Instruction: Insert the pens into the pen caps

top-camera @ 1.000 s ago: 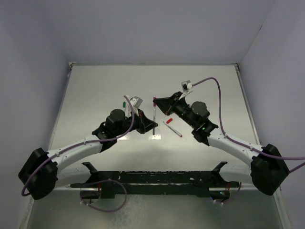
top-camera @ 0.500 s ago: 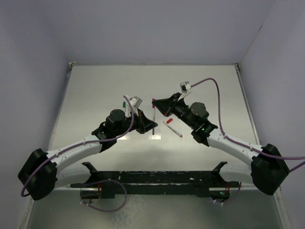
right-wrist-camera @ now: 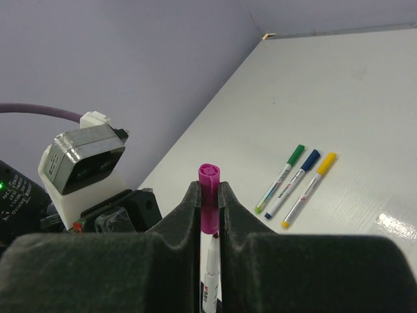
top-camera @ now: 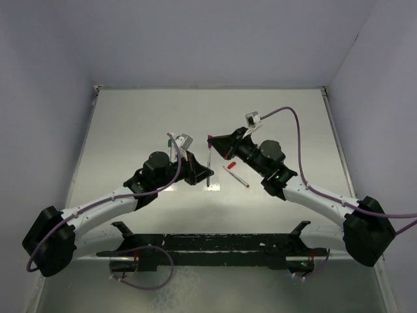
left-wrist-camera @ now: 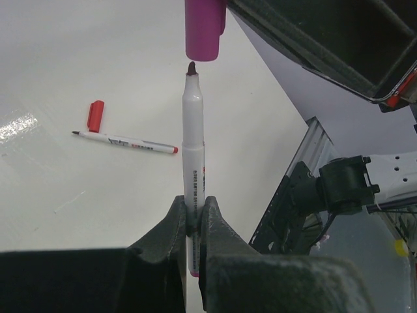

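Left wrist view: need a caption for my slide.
Left gripper holds a pen, its tip just short of the purple cap.

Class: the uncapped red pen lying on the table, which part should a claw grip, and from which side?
Probably mid-barrel of the red pen, from straight above, claw straddling its width: it lies flat, and the middle is clear of the inked tip and the red cap near it.
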`<state>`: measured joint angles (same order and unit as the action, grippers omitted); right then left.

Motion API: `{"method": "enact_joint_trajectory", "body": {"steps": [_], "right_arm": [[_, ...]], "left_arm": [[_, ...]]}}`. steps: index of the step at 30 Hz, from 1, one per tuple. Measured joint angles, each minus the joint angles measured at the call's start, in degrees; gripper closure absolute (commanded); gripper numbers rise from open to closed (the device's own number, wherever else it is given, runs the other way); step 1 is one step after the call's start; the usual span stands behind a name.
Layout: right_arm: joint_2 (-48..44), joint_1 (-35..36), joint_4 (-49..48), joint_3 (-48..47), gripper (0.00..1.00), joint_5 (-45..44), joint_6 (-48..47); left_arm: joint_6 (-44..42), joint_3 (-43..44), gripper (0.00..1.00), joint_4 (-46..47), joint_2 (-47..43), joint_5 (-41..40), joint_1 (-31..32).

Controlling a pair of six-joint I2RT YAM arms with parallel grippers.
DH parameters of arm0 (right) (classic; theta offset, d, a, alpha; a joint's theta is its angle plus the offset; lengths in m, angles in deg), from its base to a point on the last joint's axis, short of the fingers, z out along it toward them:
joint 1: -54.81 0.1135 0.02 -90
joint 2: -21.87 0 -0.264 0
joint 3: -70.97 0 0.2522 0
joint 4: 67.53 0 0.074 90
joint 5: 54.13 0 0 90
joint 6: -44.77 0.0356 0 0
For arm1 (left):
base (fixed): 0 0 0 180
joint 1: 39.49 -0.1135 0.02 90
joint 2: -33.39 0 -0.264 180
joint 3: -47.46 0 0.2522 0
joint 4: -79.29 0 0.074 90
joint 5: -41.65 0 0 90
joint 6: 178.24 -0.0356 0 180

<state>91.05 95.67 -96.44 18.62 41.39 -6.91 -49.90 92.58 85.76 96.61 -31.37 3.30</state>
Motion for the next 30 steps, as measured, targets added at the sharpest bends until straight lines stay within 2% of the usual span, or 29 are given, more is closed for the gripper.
{"method": "enact_joint_trajectory", "body": {"steps": [30], "right_arm": [[0.6, 0.5, 0.3, 0.0, 1.00, -0.1, -0.4]], "left_arm": [[0.0, -1.3, 1.00, -0.2, -1.2, -0.5, 0.0]]}}
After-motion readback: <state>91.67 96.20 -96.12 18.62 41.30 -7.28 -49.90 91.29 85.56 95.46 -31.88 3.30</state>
